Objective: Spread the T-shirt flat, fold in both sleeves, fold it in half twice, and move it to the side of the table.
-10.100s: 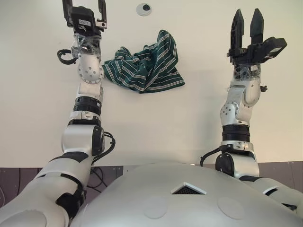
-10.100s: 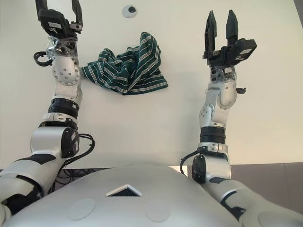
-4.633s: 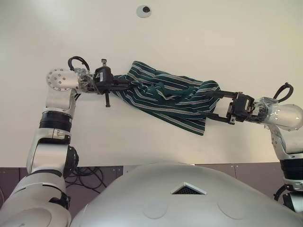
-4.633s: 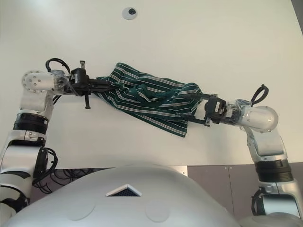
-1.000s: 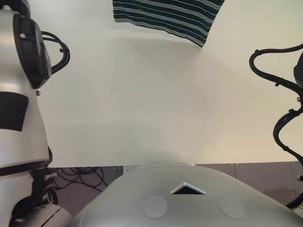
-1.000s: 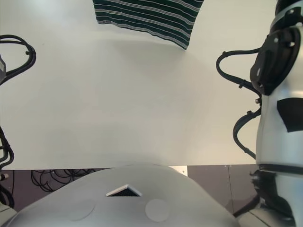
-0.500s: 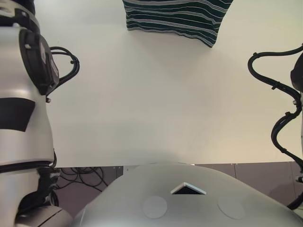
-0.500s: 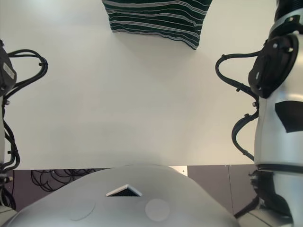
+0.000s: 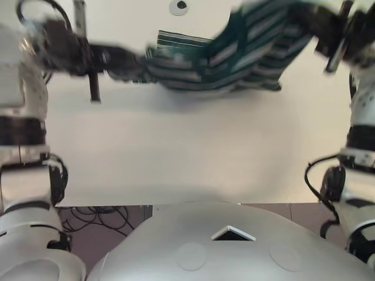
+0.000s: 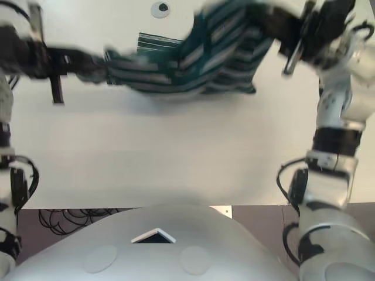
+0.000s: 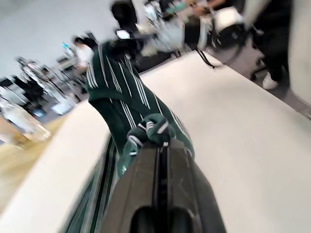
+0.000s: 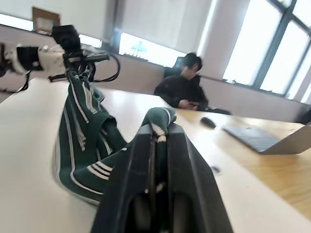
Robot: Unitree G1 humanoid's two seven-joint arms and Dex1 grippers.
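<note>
Holding T-shirt between outstretched arms

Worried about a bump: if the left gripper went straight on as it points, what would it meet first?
The T-shirt bunched at the left gripper tips; farther along that line, seemingly, the right gripper holding the other end, though depth is unclear.

- I see the T-shirt, dark green with thin white stripes, stretched as a sagging, creased band between the left tool and the right tool.
- Each tool pinches a bunched edge of it.
- Its lower folds rest rumpled on the far part of the counter; its right end is held higher.
</note>
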